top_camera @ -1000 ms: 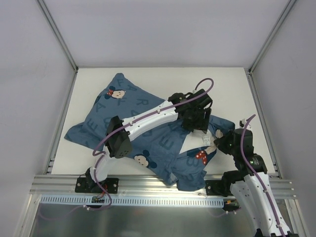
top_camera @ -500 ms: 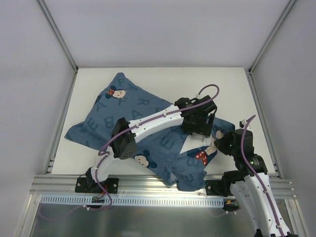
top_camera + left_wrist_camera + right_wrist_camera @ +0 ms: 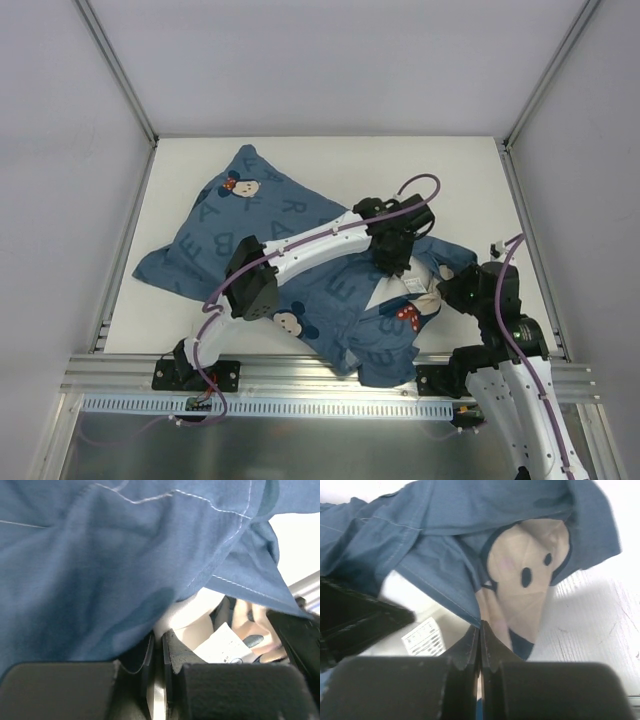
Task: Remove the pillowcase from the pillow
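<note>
The blue printed pillowcase (image 3: 290,225) lies crumpled across the table, its open end towards the right arm. A wedge of the white pillow (image 3: 385,293) shows in that opening, with a paper tag (image 3: 417,288) beside it. My left gripper (image 3: 393,268) reaches into the opening. In the left wrist view it (image 3: 158,639) is shut on a pinch of the pillow (image 3: 187,612), under the pillowcase (image 3: 100,570). My right gripper (image 3: 447,283) sits at the opening's right side. In the right wrist view it (image 3: 480,626) is shut on the pillowcase (image 3: 445,530) hem, below a mouse face (image 3: 525,565).
The white table (image 3: 330,160) is boxed in by grey walls and metal rails on three sides. Bare tabletop (image 3: 600,620) shows to the right of the fabric. The two grippers sit only a few centimetres apart at the opening.
My left gripper has moved down into the opening and gone from open to shut on the pillow. The pillowcase's far corner has shifted slightly. The right gripper stays shut.
</note>
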`<move>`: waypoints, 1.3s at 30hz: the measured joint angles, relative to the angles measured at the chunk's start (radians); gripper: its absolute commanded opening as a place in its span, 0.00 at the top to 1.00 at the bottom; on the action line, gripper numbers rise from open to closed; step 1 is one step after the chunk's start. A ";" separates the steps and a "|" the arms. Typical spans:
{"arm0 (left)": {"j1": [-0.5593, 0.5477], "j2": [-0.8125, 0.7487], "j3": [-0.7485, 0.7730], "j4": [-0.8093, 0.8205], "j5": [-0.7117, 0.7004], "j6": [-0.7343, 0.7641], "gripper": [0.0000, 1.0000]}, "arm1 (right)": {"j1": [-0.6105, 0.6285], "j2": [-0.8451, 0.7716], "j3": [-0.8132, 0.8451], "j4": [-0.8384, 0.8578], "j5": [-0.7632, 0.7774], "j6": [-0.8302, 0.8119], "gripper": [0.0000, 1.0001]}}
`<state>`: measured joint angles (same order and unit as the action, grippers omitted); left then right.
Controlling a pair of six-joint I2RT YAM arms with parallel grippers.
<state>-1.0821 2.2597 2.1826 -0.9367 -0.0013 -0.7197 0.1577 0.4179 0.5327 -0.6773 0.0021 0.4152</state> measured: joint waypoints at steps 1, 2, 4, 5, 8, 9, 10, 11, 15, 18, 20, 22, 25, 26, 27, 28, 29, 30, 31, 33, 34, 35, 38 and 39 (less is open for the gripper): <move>0.005 -0.015 -0.014 0.002 0.005 -0.002 1.00 | 0.000 -0.005 0.001 -0.002 0.002 -0.001 0.99; 0.011 -0.036 -0.026 0.002 0.014 -0.003 1.00 | 0.000 -0.007 0.001 -0.005 0.003 -0.001 0.99; 0.026 -0.087 -0.056 0.009 0.038 -0.005 1.00 | 0.000 -0.008 0.001 -0.006 0.002 -0.001 0.99; 0.035 -0.119 -0.071 0.010 0.053 -0.006 1.00 | 0.000 -0.007 0.001 -0.005 0.000 0.000 0.99; 0.068 -0.222 -0.143 0.042 0.107 -0.006 1.00 | 0.000 0.003 0.001 0.010 -0.019 0.000 0.99; 0.082 -0.257 -0.173 0.055 0.128 -0.006 1.00 | 0.000 0.011 0.001 0.021 -0.027 0.000 0.99; 0.095 -0.293 -0.207 0.072 0.145 -0.006 1.00 | 0.001 0.023 0.002 0.034 -0.037 0.000 0.99; 0.105 -0.320 -0.234 0.085 0.159 -0.006 1.00 | 0.002 0.037 0.005 0.049 -0.045 0.000 0.99; 0.129 -0.389 -0.332 0.146 0.208 -0.008 1.00 | 0.004 0.141 0.061 0.070 -0.075 -0.029 0.78; 0.138 -0.417 -0.386 0.173 0.220 -0.009 1.00 | 0.003 0.216 0.129 0.057 -0.083 -0.072 0.24; 0.146 -0.437 -0.416 0.177 0.227 -0.009 1.00 | 0.001 0.242 0.167 0.053 -0.085 -0.114 0.13; 0.149 -0.455 -0.433 0.172 0.227 -0.009 1.00 | 0.000 0.262 0.212 0.051 -0.096 -0.146 0.13; 0.155 -0.468 -0.437 0.171 0.229 -0.009 1.00 | 0.000 0.327 0.296 0.061 -0.124 -0.186 0.12; 0.154 -0.469 -0.437 0.171 0.229 -0.009 1.00 | 0.001 0.354 0.315 0.073 -0.131 -0.195 0.11; 0.154 -0.470 -0.437 0.171 0.230 -0.009 1.00 | 0.002 0.371 0.325 0.084 -0.136 -0.201 0.11; 0.154 -0.470 -0.437 0.170 0.230 -0.009 1.00 | 0.005 0.393 0.330 0.103 -0.142 -0.208 0.11; 0.154 -0.470 -0.437 0.170 0.232 -0.009 1.00 | 0.010 0.417 0.330 0.120 -0.148 -0.210 0.11; 0.154 -0.470 -0.437 0.169 0.233 -0.009 1.00 | 0.014 0.434 0.330 0.129 -0.153 -0.210 0.11; 0.154 -0.470 -0.437 0.169 0.235 -0.009 1.00 | 0.024 0.455 0.330 0.141 -0.163 -0.210 0.12; 0.154 -0.470 -0.437 0.169 0.237 -0.009 1.00 | 0.055 0.506 0.333 0.168 -0.177 -0.209 0.19; 0.153 -0.470 -0.437 0.169 0.237 -0.009 1.00 | 0.077 0.535 0.340 0.178 -0.182 -0.208 0.28; 0.152 -0.470 -0.437 0.169 0.237 -0.009 1.00 | 0.100 0.565 0.349 0.186 -0.182 -0.209 0.35; 0.152 -0.470 -0.437 0.169 0.237 -0.009 1.00 | 0.148 0.638 0.374 0.207 -0.173 -0.211 0.75; 0.152 -0.471 -0.437 0.169 0.237 -0.009 1.00 | 0.150 0.646 0.375 0.211 -0.164 -0.206 0.82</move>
<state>-0.9302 1.7889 1.7454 -0.7677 0.2356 -0.7284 0.3073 1.0637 0.9081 -0.4664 -0.1623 0.2096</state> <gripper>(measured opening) 0.031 0.354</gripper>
